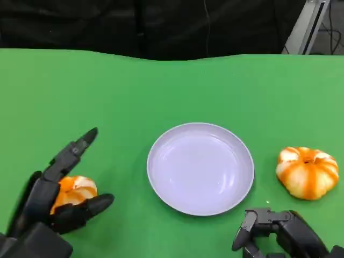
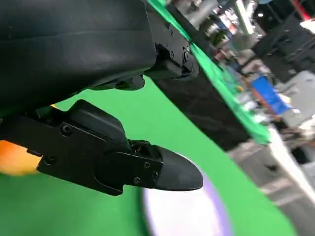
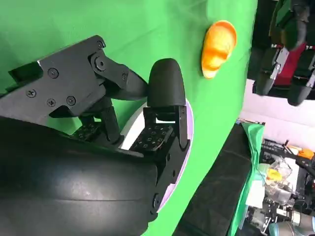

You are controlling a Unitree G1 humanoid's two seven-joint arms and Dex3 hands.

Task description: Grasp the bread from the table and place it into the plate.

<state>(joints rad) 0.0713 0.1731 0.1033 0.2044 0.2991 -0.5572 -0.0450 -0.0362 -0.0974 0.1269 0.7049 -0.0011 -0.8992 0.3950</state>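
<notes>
Two orange-and-white pumpkin-shaped breads lie on the green table. One bread (image 1: 76, 191) sits at the lower left, between the spread fingers and thumb of my left hand (image 1: 51, 201), which arches over it without closing; the left wrist view shows it as an orange blur (image 2: 14, 158). The other bread (image 1: 307, 172) lies right of the white plate (image 1: 161, 183), untouched. My right hand (image 1: 271, 230) hovers at the lower right, just in front of the plate's rim, holding nothing. In the right wrist view its fingers (image 3: 165, 91) hang over the plate (image 3: 188, 137), with a bread (image 3: 218, 46) beyond.
The plate holds nothing and sits mid-table. A black backdrop runs behind the table's far edge, and a metal leg (image 1: 303, 27) stands at the back right. Bare green cloth (image 1: 177, 86) spreads beyond the plate.
</notes>
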